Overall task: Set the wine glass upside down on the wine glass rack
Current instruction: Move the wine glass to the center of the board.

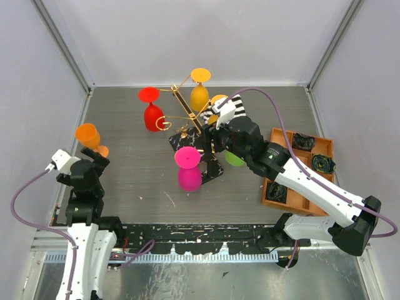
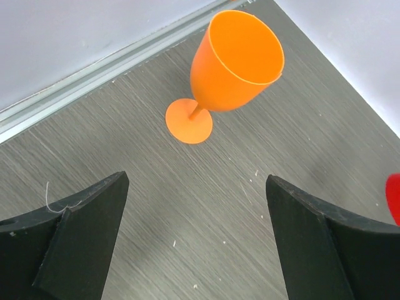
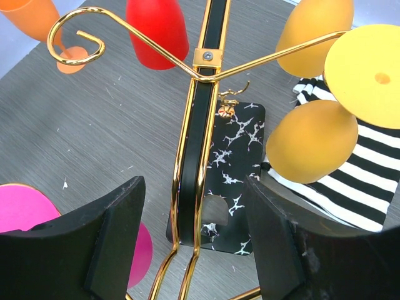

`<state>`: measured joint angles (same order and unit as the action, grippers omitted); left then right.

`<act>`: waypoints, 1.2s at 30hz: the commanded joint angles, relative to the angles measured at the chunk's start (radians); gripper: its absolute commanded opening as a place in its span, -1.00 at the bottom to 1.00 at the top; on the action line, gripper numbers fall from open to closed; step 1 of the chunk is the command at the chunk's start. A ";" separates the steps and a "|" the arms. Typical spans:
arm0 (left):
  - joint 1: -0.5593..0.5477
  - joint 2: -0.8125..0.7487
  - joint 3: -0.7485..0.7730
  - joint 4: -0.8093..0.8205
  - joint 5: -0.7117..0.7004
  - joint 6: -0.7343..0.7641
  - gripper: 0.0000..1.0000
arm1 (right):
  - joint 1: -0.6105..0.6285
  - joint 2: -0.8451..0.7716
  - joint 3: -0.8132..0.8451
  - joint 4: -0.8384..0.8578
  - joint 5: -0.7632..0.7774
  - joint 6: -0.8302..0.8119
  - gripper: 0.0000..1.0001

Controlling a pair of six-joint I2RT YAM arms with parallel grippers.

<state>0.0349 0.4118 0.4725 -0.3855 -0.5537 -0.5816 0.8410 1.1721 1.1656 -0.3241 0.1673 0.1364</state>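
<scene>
An orange wine glass [image 1: 89,136] stands upright on the table at the far left; it also shows in the left wrist view [image 2: 234,65]. My left gripper [image 1: 94,164] is open and empty just in front of it, its fingers [image 2: 81,231] wide apart. The gold wire rack [image 1: 187,115] stands mid-table on its black marbled base [image 1: 212,170]. Red [image 1: 152,112], yellow [image 1: 199,87] and pink [image 1: 189,169] glasses hang on it upside down. My right gripper [image 1: 212,134] is open, its jaws either side of the rack's stem [image 3: 203,94], holding nothing.
A striped cloth [image 1: 240,112] lies behind the rack. A green glass [image 1: 234,158] shows partly under my right arm. A wooden tray [image 1: 273,135] with dark parts sits at the right. Grey walls enclose the table on three sides.
</scene>
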 commanded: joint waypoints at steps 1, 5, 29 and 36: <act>0.003 0.070 0.175 -0.152 0.071 0.003 0.96 | -0.005 -0.009 -0.033 -0.078 -0.002 0.027 0.39; 0.002 0.273 0.407 -0.279 0.105 0.028 0.96 | -0.005 -0.028 -0.043 -0.078 -0.006 0.037 0.39; 0.159 0.720 0.593 -0.006 0.113 0.177 0.96 | -0.005 -0.098 -0.063 -0.092 -0.023 0.048 0.40; 0.245 0.775 0.583 0.059 0.263 0.131 0.96 | -0.003 -0.089 -0.065 -0.088 -0.027 0.048 0.41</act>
<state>0.2424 1.1660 1.0386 -0.4107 -0.3977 -0.4213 0.8410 1.0832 1.1225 -0.3370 0.1539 0.1608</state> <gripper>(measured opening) 0.979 0.701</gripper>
